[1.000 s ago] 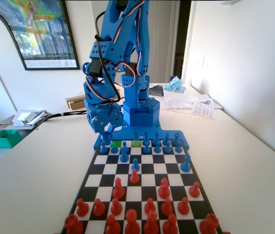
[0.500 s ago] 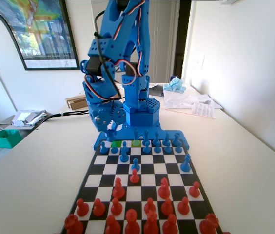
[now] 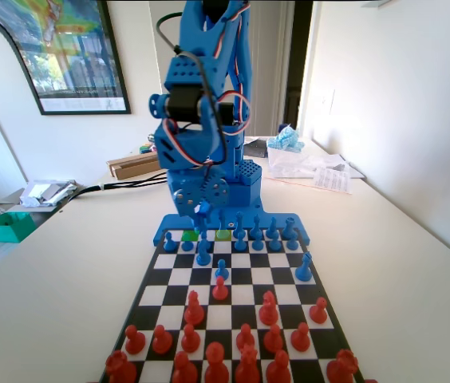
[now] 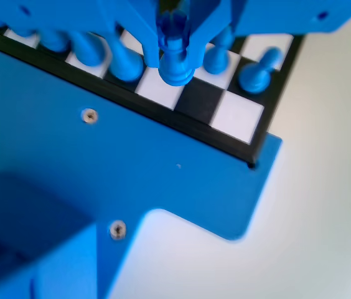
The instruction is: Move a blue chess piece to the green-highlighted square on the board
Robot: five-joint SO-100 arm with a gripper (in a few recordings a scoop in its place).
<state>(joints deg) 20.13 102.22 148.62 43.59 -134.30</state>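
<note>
Fixed view, left to right: a small green plastic box [image 3: 8, 227] sits at the left edge of the pale counter [image 3: 65, 279], and the flat black-and-white chequered chessboard [image 3: 233, 297] runs down the middle, its two green-tinted squares [image 3: 206, 235] in the far row. Blue pieces stand along that far end — red ones crowd the near end. The blue arm's tool [image 3: 202, 210] hangs low just above the far row, near the green squares, with a small blue chess piece [image 3: 202, 211] at its tip.

Wrist view: the tool's [image 4: 175, 53] two jaws are clamped on the blue chess piece [image 4: 175, 56] — it hangs upright over the board's edge row, other blue pieces beside it.
</note>
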